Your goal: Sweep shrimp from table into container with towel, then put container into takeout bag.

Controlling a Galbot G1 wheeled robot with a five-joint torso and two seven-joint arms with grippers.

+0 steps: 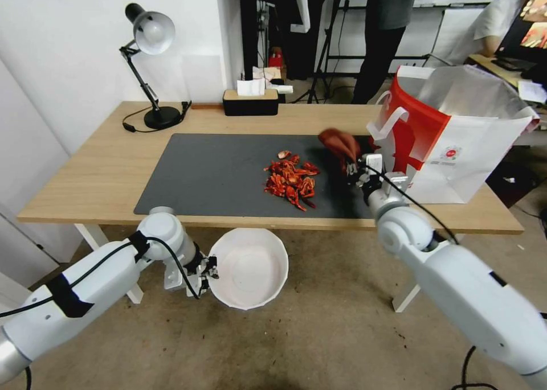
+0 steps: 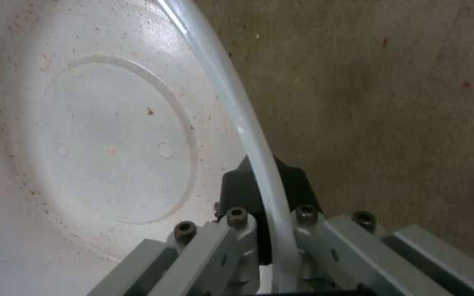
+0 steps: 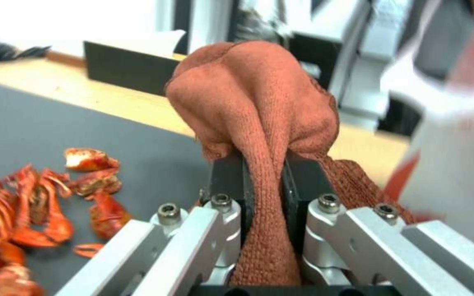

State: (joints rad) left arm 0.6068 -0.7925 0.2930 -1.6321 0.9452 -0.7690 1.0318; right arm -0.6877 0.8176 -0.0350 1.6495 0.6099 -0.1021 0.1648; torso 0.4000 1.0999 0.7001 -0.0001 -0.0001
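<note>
Shrimp [image 1: 291, 180]: a loose red-orange pile on the dark mat [image 1: 216, 173], a little right of its middle; one stray piece lies just behind the pile. The right wrist view shows the same pile [image 3: 39, 197] beside the cloth.
Towel [image 1: 340, 143]: bunched and lifted off the mat, just right of the shrimp and apart from them; in the right wrist view it bulges above the pads [image 3: 259, 119].
Right gripper [image 1: 352, 168]: over the mat's right end, jaws clamped on the towel's lower fold.
Container [image 1: 249, 267]: white bowl held below the table's near edge, in front of the shrimp, its mouth tilted up toward the camera; inside are only specks [image 2: 100, 144].
Left gripper [image 1: 206, 275]: at the bowl's left rim, pinched onto the rim.
Table [image 1: 97, 173]: light wood, carrying the mat.
Bag [image 1: 450, 134]: stands open on the table's right end, just beside the right gripper.
Lamp [image 1: 149, 65]: at the back left corner.
Tissue box [image 1: 250, 101]: back centre.
</note>
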